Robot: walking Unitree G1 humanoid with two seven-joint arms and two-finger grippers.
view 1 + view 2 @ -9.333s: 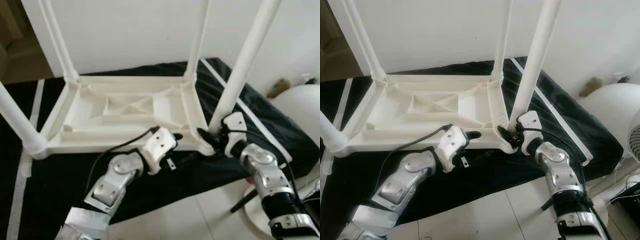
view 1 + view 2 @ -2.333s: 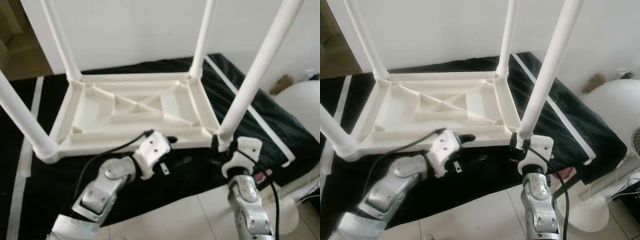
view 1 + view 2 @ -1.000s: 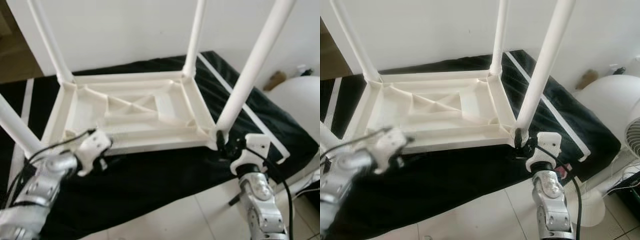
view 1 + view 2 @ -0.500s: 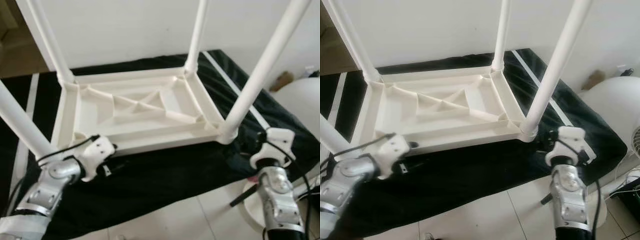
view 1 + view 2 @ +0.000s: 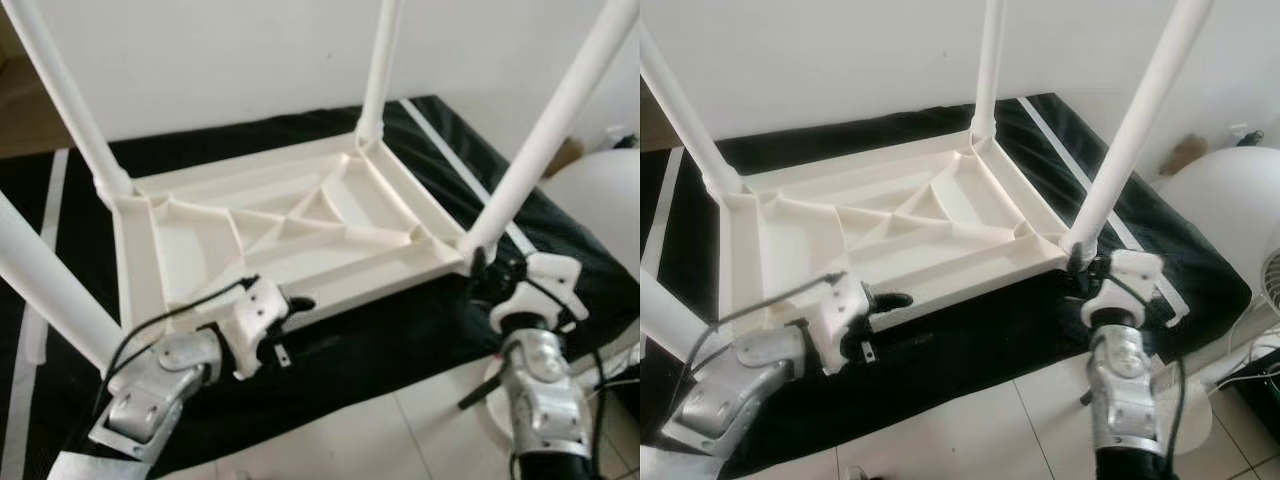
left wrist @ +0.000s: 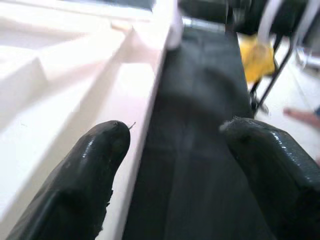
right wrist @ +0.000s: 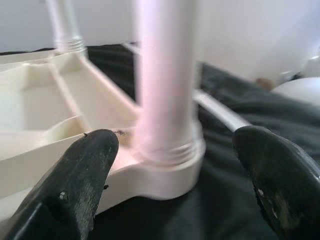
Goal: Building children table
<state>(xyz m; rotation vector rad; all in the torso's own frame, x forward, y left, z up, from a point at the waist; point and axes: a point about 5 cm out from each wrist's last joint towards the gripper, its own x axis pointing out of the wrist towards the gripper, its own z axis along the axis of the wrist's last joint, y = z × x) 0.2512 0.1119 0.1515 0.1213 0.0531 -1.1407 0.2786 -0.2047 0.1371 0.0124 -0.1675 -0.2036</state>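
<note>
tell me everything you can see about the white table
The white plastic table lies upside down on a black cloth, its ribbed underside facing up and four round legs pointing upward, each seated in a corner socket. The left gripper is open at the near edge rail, one finger over the rim. The right gripper is open around the base of the near right leg, without clamping it.

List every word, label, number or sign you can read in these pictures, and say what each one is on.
None can be read.
The upturned white table and its legs are plain.
The black cloth bears only white stripes.
The left gripper and right gripper show no markings.
The yellow thing is too blurred to read.
</note>
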